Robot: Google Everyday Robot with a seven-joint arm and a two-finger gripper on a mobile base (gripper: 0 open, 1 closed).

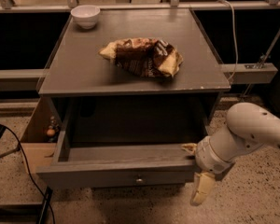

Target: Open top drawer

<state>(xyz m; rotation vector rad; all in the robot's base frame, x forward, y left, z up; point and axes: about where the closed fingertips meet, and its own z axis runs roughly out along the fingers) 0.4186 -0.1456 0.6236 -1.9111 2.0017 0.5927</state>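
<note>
The top drawer [107, 173] of the grey cabinet stands pulled well out toward me, its inside dark and bare as far as I can see. A small round knob [139, 180] sits mid-front. My gripper [196, 170] is at the right end of the drawer front, open. One pale fingertip [190, 147] reaches over the front board's top edge into the drawer. The other finger [201, 190] hangs down outside, just past the board's right corner. The white arm comes in from the right.
On the cabinet top [79, 73] lie a crumpled brown snack bag [144, 56] and, at the back left, a white bowl [85, 16]. A wooden side compartment [33, 136] and a black cable [16, 146] are on the floor at left. A rail runs behind.
</note>
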